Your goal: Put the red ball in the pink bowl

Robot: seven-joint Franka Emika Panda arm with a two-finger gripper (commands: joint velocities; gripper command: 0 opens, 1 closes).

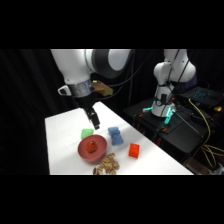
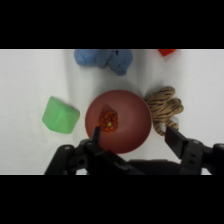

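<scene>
Item 1, gripper (image 2: 134, 135): hanging above the pink bowl, its 2 fingers (image 2: 176, 138) spread wide with nothing between them. In the wrist view 1 finger is showing over the bowl's near rim and the other just outside it, by the striped toy. The spread is reading as a release stance, judged from the ball lying free below.

Item 2, red ball (image 2: 108, 121): sitting inside the bowl, a little off centre toward the green block's side, clear of both fingers. The curved wall is keeping it from rolling out.

Item 3, pink bowl (image 1: 99, 148): resting upright on the white table (image 1: 60, 145), near its front edge, directly under the gripper so that a drop lands inside.

Item 4, green block (image 2: 60, 115): lying just beside the bowl, apart from it.

Item 5, blue plush toy: standing behind the bowl, near it, not touching.

Item 6, red-orange cube (image 1: 134, 150): sitting well apart from the bowl, playing no part.

Item 7, striped toy (image 2: 166, 107): lying against the bowl's rim; whether touching cannot be told.

Status: task appearing done; only a clean lift away seems to be remaining.
</scene>
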